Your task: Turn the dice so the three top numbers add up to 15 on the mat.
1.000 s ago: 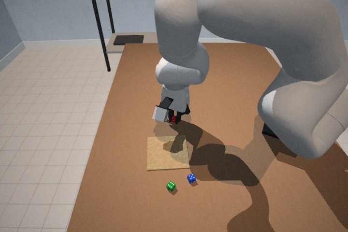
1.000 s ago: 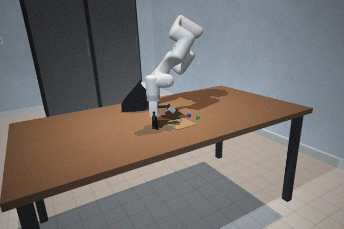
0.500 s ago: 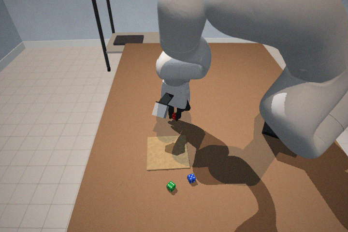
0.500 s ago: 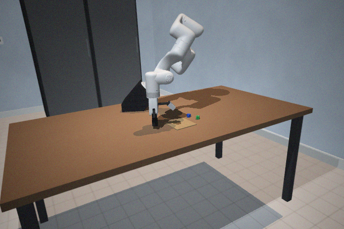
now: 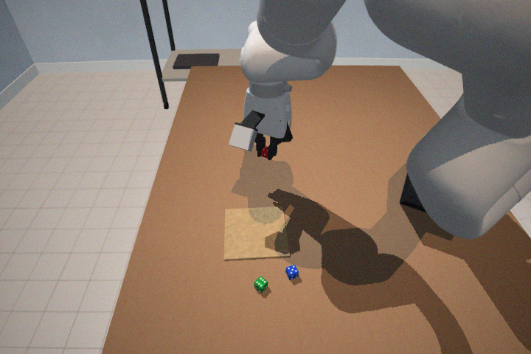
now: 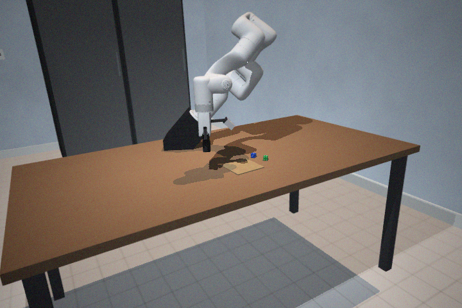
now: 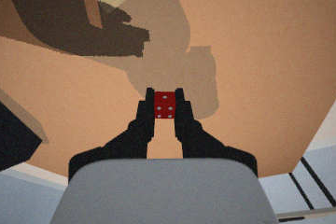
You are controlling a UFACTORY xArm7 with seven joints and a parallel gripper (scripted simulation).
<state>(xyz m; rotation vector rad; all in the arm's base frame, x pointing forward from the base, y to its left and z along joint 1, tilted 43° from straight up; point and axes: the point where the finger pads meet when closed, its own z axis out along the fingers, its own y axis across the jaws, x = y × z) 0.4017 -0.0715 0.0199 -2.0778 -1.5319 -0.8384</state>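
Observation:
My gripper (image 5: pixel 265 155) (image 6: pixel 206 149) (image 7: pixel 164 99) is shut on the red die (image 5: pixel 265 152) (image 7: pixel 164 105) and holds it above the table, beyond the mat's far edge in the top view. The wrist view shows one pip on one red face and four on the face beside it. The tan mat (image 5: pixel 241 235) (image 6: pixel 246 168) lies flat, with no die on it. The green die (image 5: pixel 260 284) (image 6: pixel 265 158) and the blue die (image 5: pixel 292 272) (image 6: pixel 253 154) lie on the table just off the mat's near edge in the top view. Their top numbers are too small to read surely.
The wooden table (image 5: pixel 182 267) (image 6: pixel 111 196) carries the arm's black base (image 6: pixel 180 139), on the right in the top view. Arm shadows cross the table and part of the mat. A low shelf with a dark panel (image 5: pixel 195 60) stands beyond the table's far left corner in the top view.

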